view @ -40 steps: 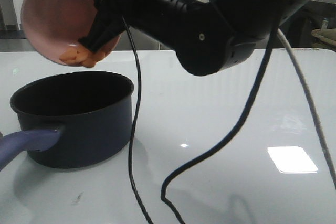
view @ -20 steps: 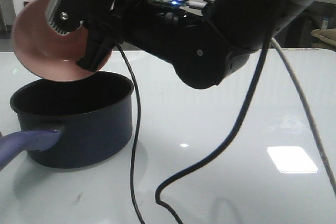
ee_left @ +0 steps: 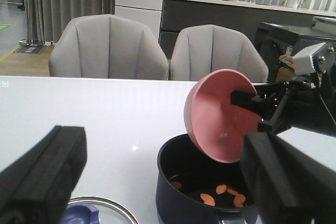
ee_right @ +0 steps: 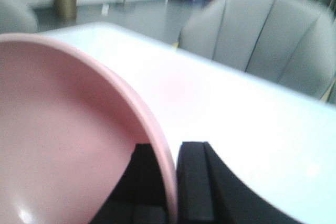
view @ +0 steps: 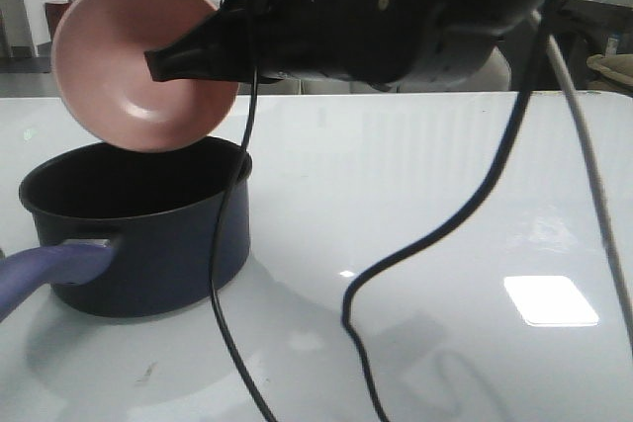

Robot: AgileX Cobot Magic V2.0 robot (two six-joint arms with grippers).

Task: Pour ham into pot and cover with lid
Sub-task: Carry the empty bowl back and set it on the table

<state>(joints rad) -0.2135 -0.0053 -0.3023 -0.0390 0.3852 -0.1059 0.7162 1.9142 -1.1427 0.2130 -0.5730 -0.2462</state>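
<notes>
The dark navy pot stands at the front left of the table, its purple-blue handle pointing toward me. Several orange-pink ham pieces lie on its black bottom. Just above the pot's far rim hangs an empty pink bowl, tipped on edge with its hollow facing me. My right gripper is shut on the bowl's rim. In the left wrist view the left gripper is open, well short of the pot. The lid lies on the table beside the pot, only its steel rim and blue knob showing.
A black cable droops from my right arm in front of the pot, down to the white table. Another cable loops lower, to the right. Two grey chairs stand behind the table's far edge.
The ham has slid out of the pink bowl, which is now empty. My right arm has rolled and lifted the bowl slightly above the pot.
</notes>
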